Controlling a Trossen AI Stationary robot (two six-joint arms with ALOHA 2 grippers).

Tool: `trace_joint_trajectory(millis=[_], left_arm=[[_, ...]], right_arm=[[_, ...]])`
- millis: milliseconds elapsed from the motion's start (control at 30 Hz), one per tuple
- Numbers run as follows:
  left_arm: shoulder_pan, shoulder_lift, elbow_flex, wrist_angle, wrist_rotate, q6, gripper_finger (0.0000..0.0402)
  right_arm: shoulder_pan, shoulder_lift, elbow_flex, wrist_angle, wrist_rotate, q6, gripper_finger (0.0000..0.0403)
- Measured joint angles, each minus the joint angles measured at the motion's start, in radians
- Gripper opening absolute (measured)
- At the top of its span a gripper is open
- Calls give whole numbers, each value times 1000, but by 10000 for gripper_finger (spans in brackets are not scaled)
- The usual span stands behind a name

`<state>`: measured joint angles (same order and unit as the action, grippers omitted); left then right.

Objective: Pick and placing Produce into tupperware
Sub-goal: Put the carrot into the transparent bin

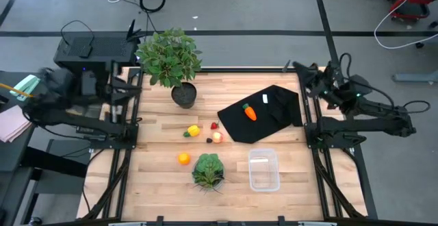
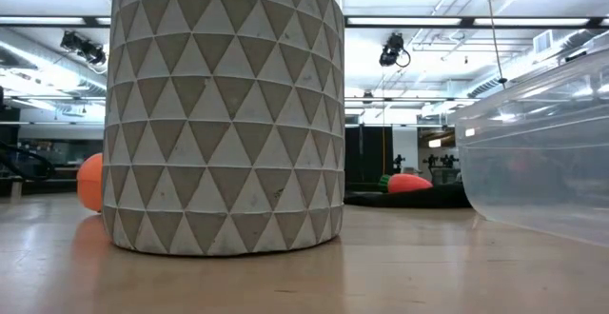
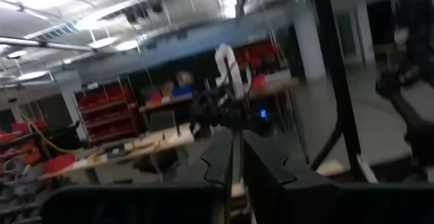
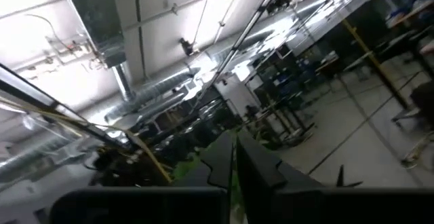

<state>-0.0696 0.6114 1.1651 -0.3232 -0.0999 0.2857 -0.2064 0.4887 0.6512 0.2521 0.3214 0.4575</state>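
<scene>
The high view shows the orange carrot (image 1: 250,111) lying on a black cloth (image 1: 270,113). The yellow piece (image 1: 194,131), tiny red piece (image 1: 214,125), peach ball (image 1: 217,137) and orange ball (image 1: 183,159) rest on the wood. The clear tupperware (image 1: 263,170) stands empty near the near edge, right of the lettuce head (image 1: 208,170). In the low view I see the orange ball (image 2: 90,181), the carrot (image 2: 409,183) and the tupperware (image 2: 542,152). My left gripper (image 3: 236,157) is slightly open and my right gripper (image 4: 234,159) is shut, both folded back at the table's left and right sides, aimed into the room.
A big potted plant (image 1: 171,58) stands near the far edge. In the low view a pale triangle-patterned pot (image 2: 224,114) with green leaves on top fills the middle, where the lettuce head stands. Bare wood (image 1: 157,185) lies around the near left corner.
</scene>
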Motion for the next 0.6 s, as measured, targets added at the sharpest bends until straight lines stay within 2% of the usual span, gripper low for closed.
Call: trace_joint_trajectory(millis=[133,233,400,600], left_arm=[[0,114,265,-290,0,47,51],[0,185,384,-494,-1,45,52],[0,273,423,-678,-48,-71,43],[-58,382,404,-629,-98,-203,27]], right_arm=[[-31,-2,64,-127,0,1,27],[-37,-2,73,-172,0,26,27],[-38,7,73,-226,30,37,27],[-105,23,73,-270,79,19,27]])
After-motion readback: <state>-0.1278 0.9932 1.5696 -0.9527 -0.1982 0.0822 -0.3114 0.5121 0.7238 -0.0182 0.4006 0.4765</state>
